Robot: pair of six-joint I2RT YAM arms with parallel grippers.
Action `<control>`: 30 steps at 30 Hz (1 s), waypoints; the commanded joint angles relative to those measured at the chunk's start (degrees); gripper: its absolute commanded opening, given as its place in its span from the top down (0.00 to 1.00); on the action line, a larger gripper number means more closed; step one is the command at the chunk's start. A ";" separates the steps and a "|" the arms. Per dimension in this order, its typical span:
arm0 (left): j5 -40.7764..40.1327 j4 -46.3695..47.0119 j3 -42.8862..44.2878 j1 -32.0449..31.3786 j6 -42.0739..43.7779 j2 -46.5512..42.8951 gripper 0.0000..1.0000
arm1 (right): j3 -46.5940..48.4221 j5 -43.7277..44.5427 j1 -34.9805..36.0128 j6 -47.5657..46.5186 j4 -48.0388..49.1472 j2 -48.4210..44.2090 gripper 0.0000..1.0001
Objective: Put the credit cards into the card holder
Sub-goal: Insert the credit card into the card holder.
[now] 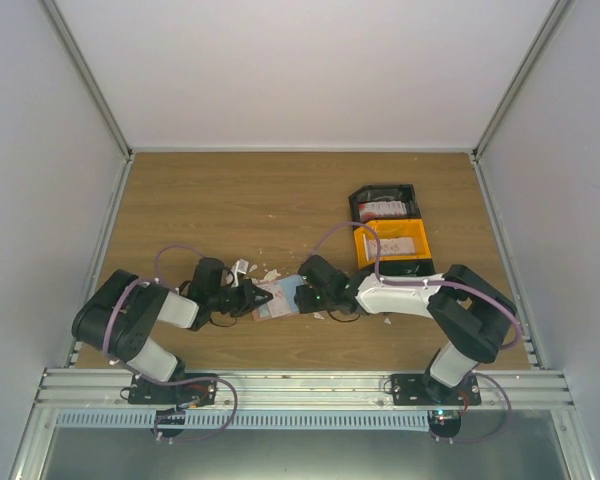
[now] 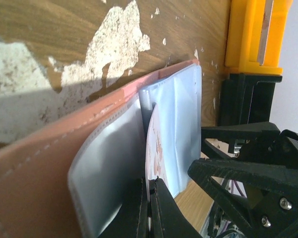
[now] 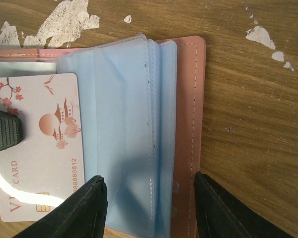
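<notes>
the card holder [image 3: 186, 99] lies open and flat on the worktop [image 1: 280, 190], near the front edge and between the two arms, its pale blue sleeves fanned over the salmon cover. one credit card [image 3: 39, 148], whitish-pink with a red print, sits over the holder's other half at 9 o'clock from the sleeves in the right wrist view, its long axis running 12 to 6, parallel to the holder's spine. the left gripper [image 2: 150, 186] is clenched on that card's edge; in its own view the card stands edge-on between sleeve leaves, though whether it already sits in a pocket cannot be told. in the top view the left gripper is at the holder's 9 o'clock and the right gripper [image 3: 149, 188] at its 3 o'clock, both right at the holder. the right gripper is released, jaws spread either side of the blue sleeves with nothing pinched. the next move seems to turn on sliding the card toward 3 o'clock, across the spine and into a sleeve mouth, so the left arm is the one placed to do it. the black bin [image 1: 380, 189] and orange bin [image 1: 363, 250] stand touching at 1 o'clock.
</notes>
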 commanded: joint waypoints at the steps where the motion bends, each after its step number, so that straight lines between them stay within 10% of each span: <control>1: -1.22 1.81 1.63 0.21 0.33 2.68 1.00 | -1.10 -0.51 -0.38 1.39 0.98 -1.46 0.51; 30: -2.32 -3.54 8.52 -6.22 5.43 7.73 0.99 | 1.56 1.02 -0.43 -2.21 -3.68 3.19 0.87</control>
